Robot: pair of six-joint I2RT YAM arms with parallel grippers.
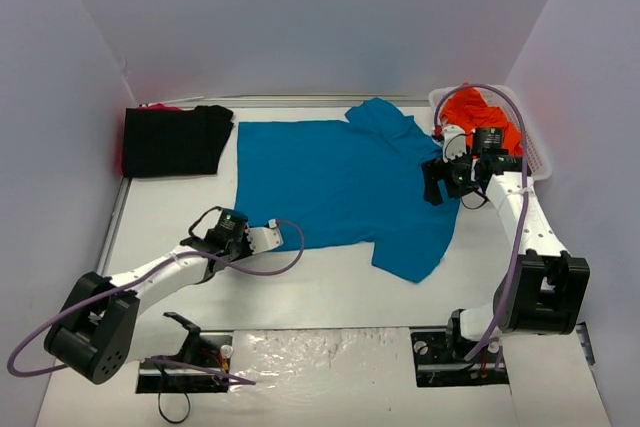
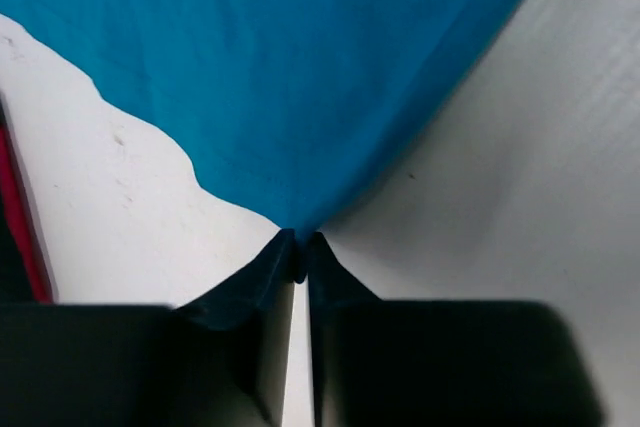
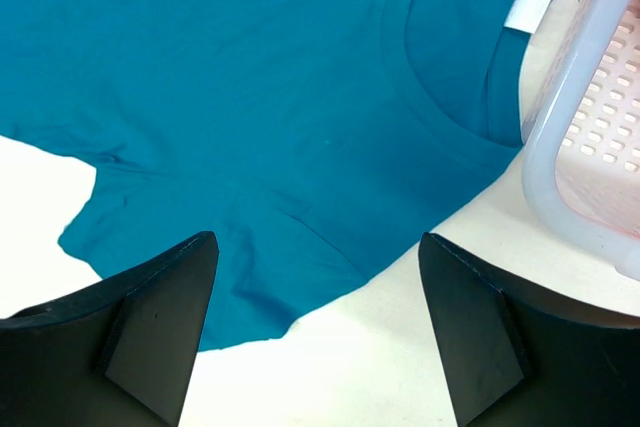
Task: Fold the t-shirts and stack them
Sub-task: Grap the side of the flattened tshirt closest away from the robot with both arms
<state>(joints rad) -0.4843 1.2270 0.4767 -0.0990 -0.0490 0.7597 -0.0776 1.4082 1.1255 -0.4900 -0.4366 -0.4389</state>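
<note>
At the far left of the table (image 1: 330, 292) a black t-shirt (image 1: 172, 140) lies folded into a neat rectangle against the wall, with a sliver of red cloth showing at its outer edge; just right of it the teal-blue t-shirt (image 1: 335, 182) is spread flat across the middle of the table, its hem toward the black one, its collar toward the right and one sleeve pointing at the near edge; the left gripper (image 1: 272, 237) reaches in low from the near left to the shirt's near hem corner; in the left wrist view its fingers (image 2: 265, 277) are pressed almost together, only a hairline gap between them, and the pointed corner of the teal-blue t-shirt (image 2: 300, 77) is pinched at their tips, the cloth fanning away over the white surface; further right, the right gripper (image 1: 436, 185) hangs over the shirt's shoulder beside the collar; in the right wrist view its jaws stand wide apart and hold nothing, a sleeve of the teal-blue t-shirt (image 3: 250, 97) lying beneath the gap, and whether the tips touch the cloth I cannot tell; the white neck label (image 3: 527, 9) shows inside the collar; at the far right a white slotted basket (image 1: 537, 157) sits just beside the collar, an orange t-shirt (image 1: 475, 107) bundled inside it.
</note>
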